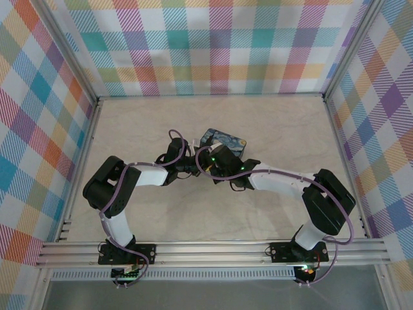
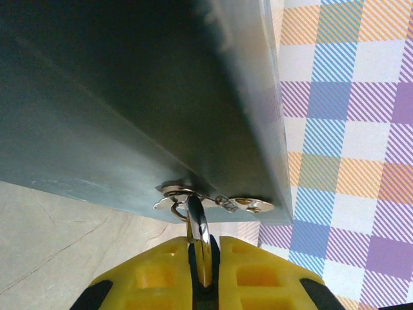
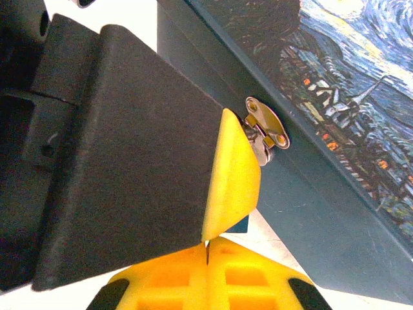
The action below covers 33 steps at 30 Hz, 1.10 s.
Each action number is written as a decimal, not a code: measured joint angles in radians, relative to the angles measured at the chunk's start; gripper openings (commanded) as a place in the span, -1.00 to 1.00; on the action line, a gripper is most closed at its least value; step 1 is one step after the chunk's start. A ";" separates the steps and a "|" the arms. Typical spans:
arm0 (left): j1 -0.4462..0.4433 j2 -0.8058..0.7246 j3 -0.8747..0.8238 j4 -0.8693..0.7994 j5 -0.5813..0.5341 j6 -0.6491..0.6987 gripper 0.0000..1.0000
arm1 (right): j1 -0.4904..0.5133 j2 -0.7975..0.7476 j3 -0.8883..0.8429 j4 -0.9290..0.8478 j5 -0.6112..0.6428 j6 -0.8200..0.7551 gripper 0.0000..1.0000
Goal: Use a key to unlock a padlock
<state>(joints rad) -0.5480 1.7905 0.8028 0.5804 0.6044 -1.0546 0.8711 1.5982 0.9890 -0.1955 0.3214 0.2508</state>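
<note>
Beige marbled tabletop (image 1: 277,129), beneath both grippers. Blue painted box with a night-sky lid and dark teal sides (image 1: 224,140), directly ahead of both sets of fingertips, its side wall close above the left ones. Left gripper (image 2: 204,247), yellow pads clamped on the small silver padlock (image 2: 199,223), whose curved shackle rises from between the pads into the silver hasp plate (image 2: 187,192) just beyond the tips; the lock body is hidden between the pads. Right gripper (image 3: 208,250), pads pressed together along a thin seam, just beneath the left gripper's finger and short of the hasp. Key: too small to make out; whether it sits pinched in that seam cannot be told. Risks, as judged: the crowded grippers may collide; a key misaligned with the keyway could skid off; a push could shift the box. Keyhole obscured.
</note>
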 measured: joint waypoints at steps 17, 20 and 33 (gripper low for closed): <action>0.000 0.002 -0.037 -0.019 -0.033 0.004 -0.69 | 0.000 0.028 -0.057 0.093 -0.060 0.018 -1.00; 0.000 0.002 -0.045 -0.029 -0.041 0.008 -0.51 | 0.000 0.037 -0.066 0.108 -0.074 0.021 -1.00; 0.008 -0.037 -0.077 -0.032 -0.053 0.026 -0.23 | -0.001 0.068 -0.116 0.107 -0.116 0.017 -1.00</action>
<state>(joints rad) -0.5404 1.7531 0.7258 0.5488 0.5514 -1.0283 0.8703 1.6657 0.8730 -0.0883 0.2058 0.2680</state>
